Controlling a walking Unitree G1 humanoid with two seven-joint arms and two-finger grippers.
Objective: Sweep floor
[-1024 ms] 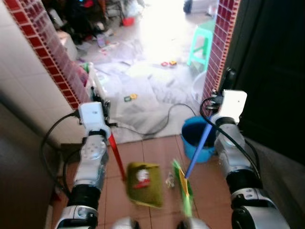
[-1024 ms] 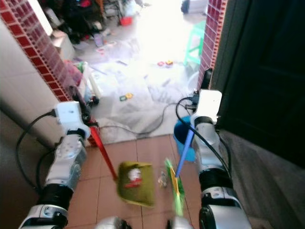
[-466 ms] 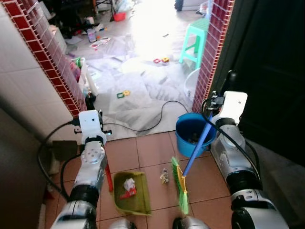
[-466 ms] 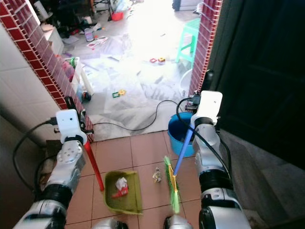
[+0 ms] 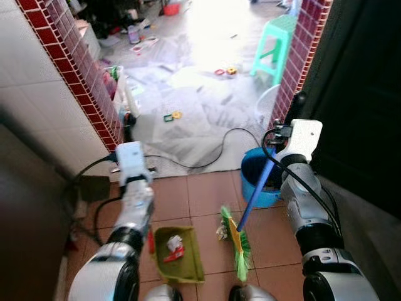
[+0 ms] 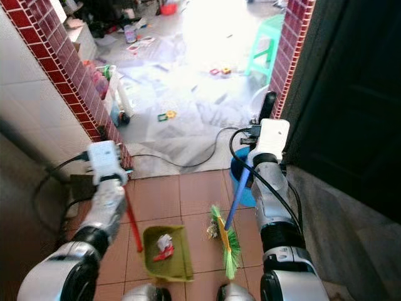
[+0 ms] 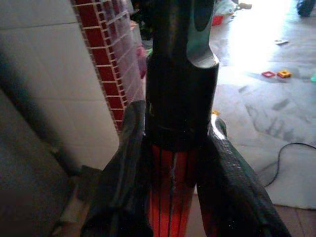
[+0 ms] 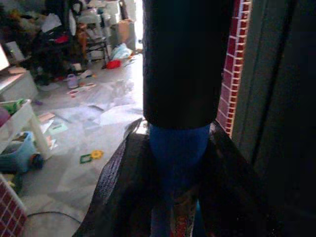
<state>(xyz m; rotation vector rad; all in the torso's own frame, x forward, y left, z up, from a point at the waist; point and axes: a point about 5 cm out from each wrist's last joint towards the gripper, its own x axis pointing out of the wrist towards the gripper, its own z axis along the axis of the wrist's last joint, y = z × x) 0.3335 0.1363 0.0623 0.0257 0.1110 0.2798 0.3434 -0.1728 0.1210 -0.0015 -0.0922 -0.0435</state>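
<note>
Left claw: pinches the red dustpan handle, one black finger pressed on each side of it in the left wrist view.
Dustpan: green, flat on the terracotta floor tiles just ahead of the robot, toward its left; the red handle rises from its left edge up to the left arm.
In the dustpan: a crumpled white scrap and a small red bit.
Right claw: closed around the blue broom handle, fingers hugging both sides of the pole; a black cap of the handle sits above the grip.
Broom: green bristles with a yellow band, head resting on the tiles just right of the dustpan, handle slanting up and right to the right arm.
Debris: a small pale clump on the tiles, touching the far end of the broom head, between broom and dustpan.
Blue bucket: on the tiles by the doorway, behind the broom handle, near the right arm.
Black cable: snakes across the grey sheet spread beyond the tiles.
Doorway: red brick-tiled edges on both sides.
Beyond: a teal plastic stool, small coloured toys, clutter against the far wall.
</note>
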